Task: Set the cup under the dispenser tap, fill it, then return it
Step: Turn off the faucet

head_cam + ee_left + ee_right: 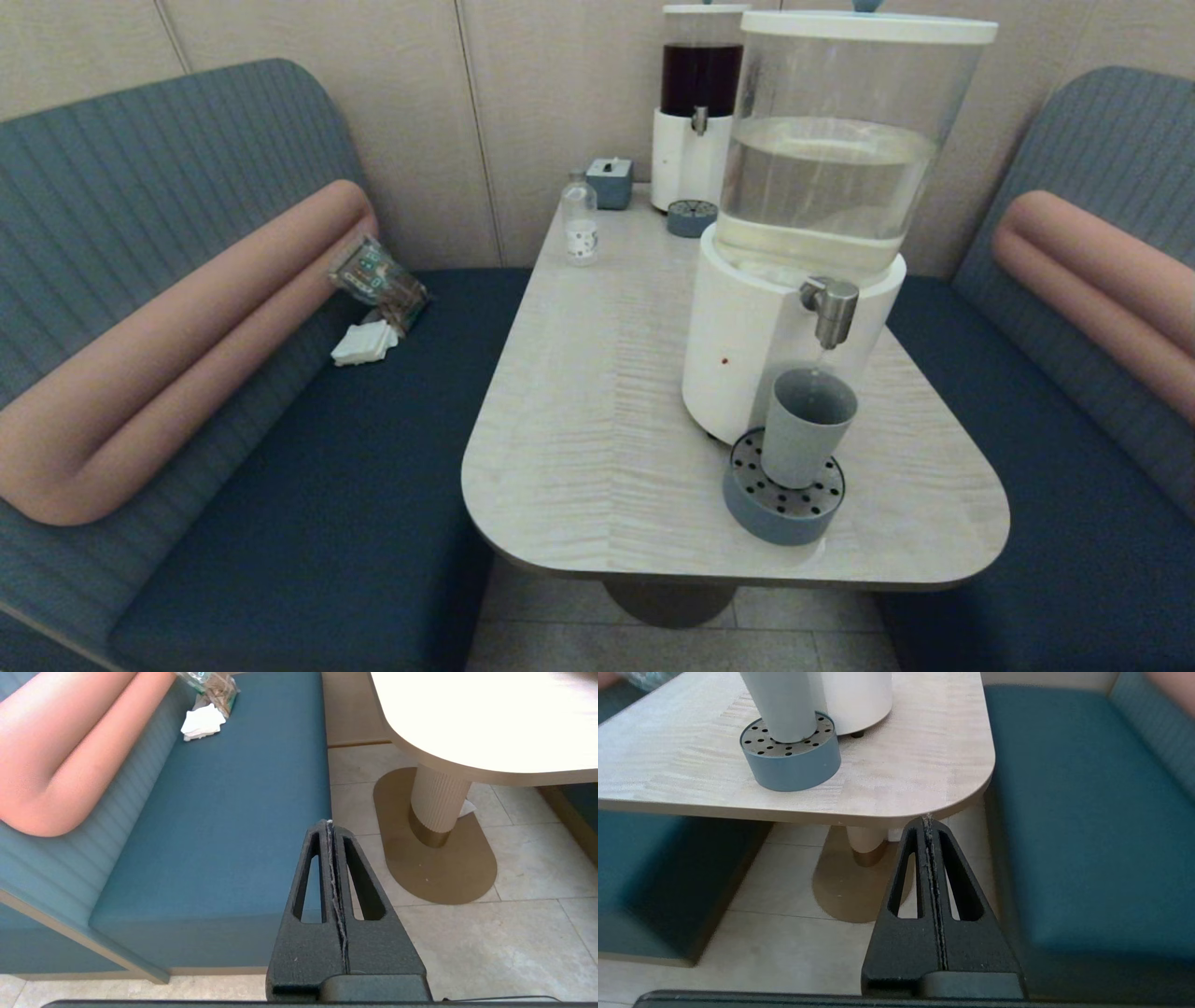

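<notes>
The grey-blue cup (805,427) stands upright on the round perforated drip tray (782,499), straight below the brushed-steel dispenser tap (830,309). A thin stream of liquid runs from the tap into the cup. The cup's lower part (787,704) also shows in the right wrist view on the tray (790,756). Neither arm appears in the head view. My left gripper (330,823) is shut and empty, in front of the left bench, above table height. My right gripper (928,819) is shut and empty, below the table's front right corner.
The big white-based dispenser (794,271) fills the table's right half. At the back stand a smaller dark-liquid dispenser (695,112), a clear bottle (580,224) and a small grey box (611,181). A snack bag (378,280) and napkins (364,343) lie on the left bench.
</notes>
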Available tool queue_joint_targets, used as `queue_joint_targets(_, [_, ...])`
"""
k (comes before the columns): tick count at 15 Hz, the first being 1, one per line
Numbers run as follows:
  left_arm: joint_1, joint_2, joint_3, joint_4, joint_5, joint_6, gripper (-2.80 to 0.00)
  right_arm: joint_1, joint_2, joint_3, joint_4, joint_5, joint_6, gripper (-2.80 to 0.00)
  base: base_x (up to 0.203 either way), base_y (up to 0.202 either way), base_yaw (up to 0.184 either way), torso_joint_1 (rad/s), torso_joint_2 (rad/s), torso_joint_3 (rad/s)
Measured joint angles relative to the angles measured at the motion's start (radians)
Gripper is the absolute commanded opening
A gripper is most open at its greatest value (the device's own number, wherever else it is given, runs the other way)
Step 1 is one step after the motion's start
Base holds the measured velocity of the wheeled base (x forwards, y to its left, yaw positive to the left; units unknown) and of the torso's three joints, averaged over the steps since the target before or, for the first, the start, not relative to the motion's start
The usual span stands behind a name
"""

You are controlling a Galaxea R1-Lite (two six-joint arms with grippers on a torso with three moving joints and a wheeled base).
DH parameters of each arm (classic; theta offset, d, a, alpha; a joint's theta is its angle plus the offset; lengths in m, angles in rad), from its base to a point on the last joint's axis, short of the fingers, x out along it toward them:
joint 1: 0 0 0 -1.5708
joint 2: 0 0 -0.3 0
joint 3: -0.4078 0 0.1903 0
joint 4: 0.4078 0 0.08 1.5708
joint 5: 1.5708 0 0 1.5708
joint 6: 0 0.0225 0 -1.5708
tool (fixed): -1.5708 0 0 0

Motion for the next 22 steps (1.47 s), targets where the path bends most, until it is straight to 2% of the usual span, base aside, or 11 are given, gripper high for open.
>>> queue_joint_targets(3, [0.000,0.000,0.000,0.000,0.000,0.000,-2.80,0.001,0.000,0.004,0.005,-0.049,0.102,-2.80,0.000,0.000,0.000,0.000,0.00,0.000])
queue_joint_targets(6, [0.000,0.000,0.000,0.000,0.000,0.000,-2.80,0.001,0.000,0.013,-0.006,-0.055,0.219,-2.80,0.000,0.000,0.000,0.000,0.00,0.000])
queue_joint_targets(8, [0.000,0.000,0.000,0.000,0.000,0.000,-2.80,0.000,0.000,0.017,-0.007,-0.055,0.239,-2.80,0.000,0.000,0.000,0.000,0.00,0.000])
queue_joint_targets(10, [0.000,0.000,0.000,0.000,0.000,0.000,-2.80,0.000,0.000,0.017,-0.009,-0.056,0.211,-2.80,0.000,0.000,0.000,0.000,0.00,0.000])
queue_joint_targets(12, [0.000,0.000,0.000,0.000,0.000,0.000,-2.80,-0.001,0.000,0.016,-0.009,-0.056,0.143,-2.80,0.000,0.000,0.000,0.000,0.00,0.000])
queue_joint_targets(17, [0.000,0.000,0.000,0.000,0.000,0.000,-2.80,-0.001,0.000,0.026,-0.006,-0.041,-0.096,-2.80,0.000,0.000,0.000,0.000,0.00,0.000])
queue_joint_targets(19, [0.000,0.000,0.000,0.000,0.000,0.000,-2.80,-0.001,0.000,0.026,0.009,-0.028,-0.126,-2.80,0.000,0.000,0.000,0.000,0.00,0.000])
queue_joint_targets(22, [0.000,0.000,0.000,0.000,0.000,0.000,-2.80,-0.001,0.000,0.014,0.045,-0.019,-0.113,-2.80,0.000,0.000,0.000,0.000,0.00,0.000])
